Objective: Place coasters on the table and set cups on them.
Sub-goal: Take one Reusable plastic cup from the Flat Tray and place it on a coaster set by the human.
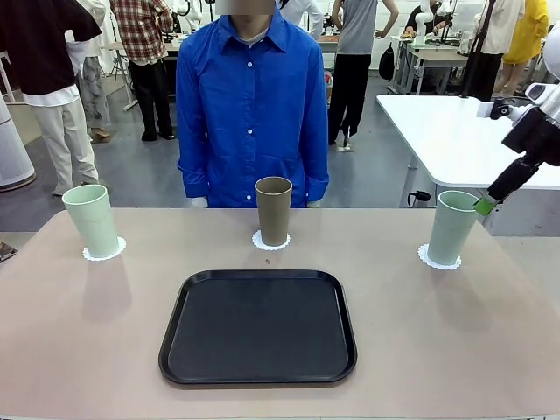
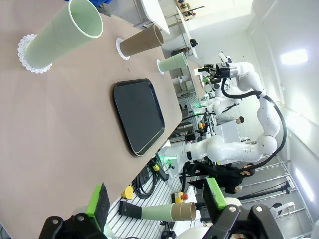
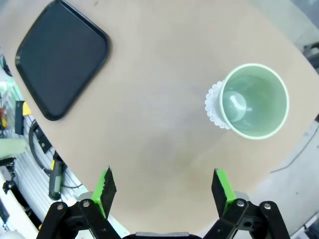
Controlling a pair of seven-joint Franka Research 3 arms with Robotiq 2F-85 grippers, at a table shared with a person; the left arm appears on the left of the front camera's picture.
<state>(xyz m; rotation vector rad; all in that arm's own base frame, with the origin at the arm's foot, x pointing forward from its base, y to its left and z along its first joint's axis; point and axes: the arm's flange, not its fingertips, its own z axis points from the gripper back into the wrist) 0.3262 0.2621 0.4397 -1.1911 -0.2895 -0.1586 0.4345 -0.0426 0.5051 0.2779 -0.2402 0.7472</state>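
Observation:
Three cups stand upright on the beige table (image 1: 437,341), each on a white lacy coaster. At far left is a mint cup (image 1: 90,220) on its coaster (image 1: 104,252). A brown cup (image 1: 273,210) rests on a coaster (image 1: 270,242) at the far middle. The right mint cup (image 1: 452,227) sits on a coaster (image 1: 437,259). My right gripper (image 1: 486,203) hovers open just above and right of that cup's rim, clear of it. From its wrist, the right gripper (image 3: 164,186) looks down on the cup (image 3: 254,102). My left gripper (image 2: 155,199) is open and holds nothing, well off the near mint cup (image 2: 62,35).
A black rounded-square tray (image 1: 258,326) lies bare at the near middle of the table. A person in a blue shirt (image 1: 249,96) stands at the far edge behind the brown cup. A white table (image 1: 455,131) stands behind on the right.

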